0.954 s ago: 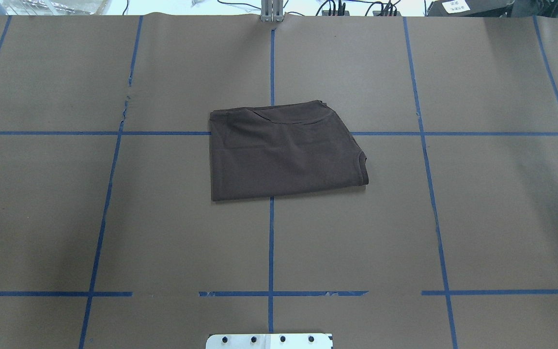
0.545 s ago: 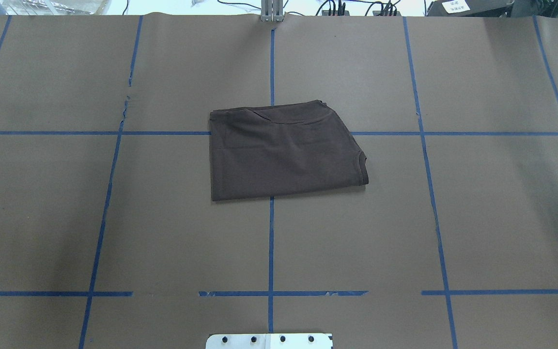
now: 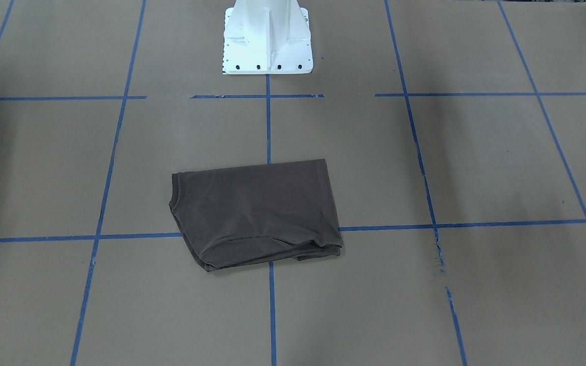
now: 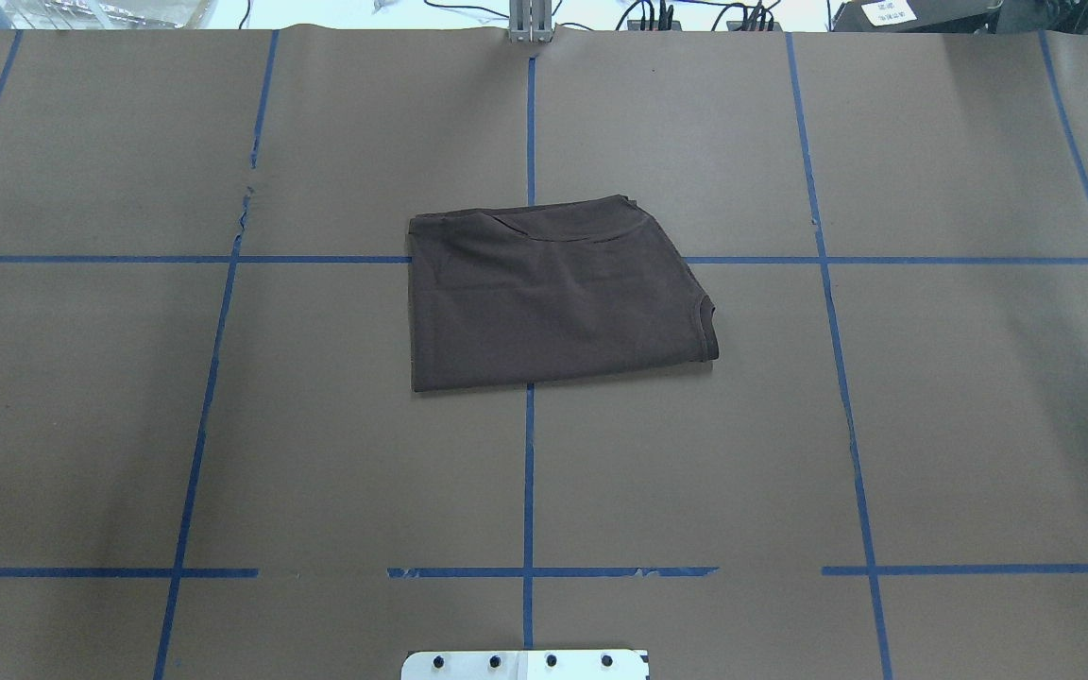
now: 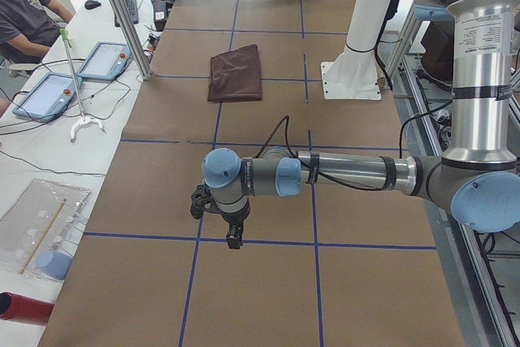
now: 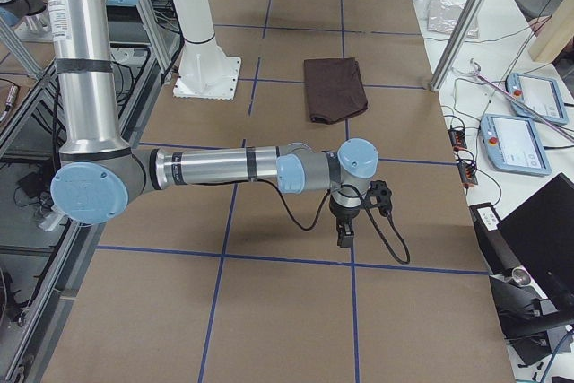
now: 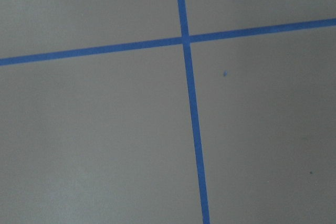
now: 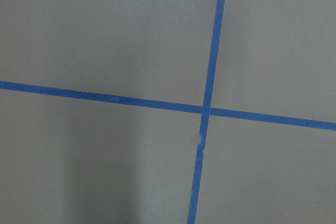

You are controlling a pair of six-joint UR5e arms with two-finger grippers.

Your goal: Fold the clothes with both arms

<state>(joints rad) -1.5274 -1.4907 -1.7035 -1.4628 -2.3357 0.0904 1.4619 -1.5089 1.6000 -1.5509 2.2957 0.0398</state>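
Observation:
The dark brown T-shirt (image 4: 553, 297) lies folded into a compact rectangle at the table's middle, flat on the brown paper. It also shows in the front-facing view (image 3: 255, 213) and small in both side views (image 5: 236, 73) (image 6: 334, 87). No gripper touches it. My left gripper (image 5: 233, 237) hangs over the table's left end, far from the shirt. My right gripper (image 6: 345, 235) hangs over the right end, likewise far away. I cannot tell whether either is open or shut. Both wrist views show only paper and blue tape.
The white base plate (image 4: 525, 664) stands at the near edge, with its column (image 3: 267, 30) in the front-facing view. Blue tape lines (image 4: 529, 472) grid the paper. A seated person (image 5: 24, 10) and tablets (image 5: 104, 61) are beyond the far edge.

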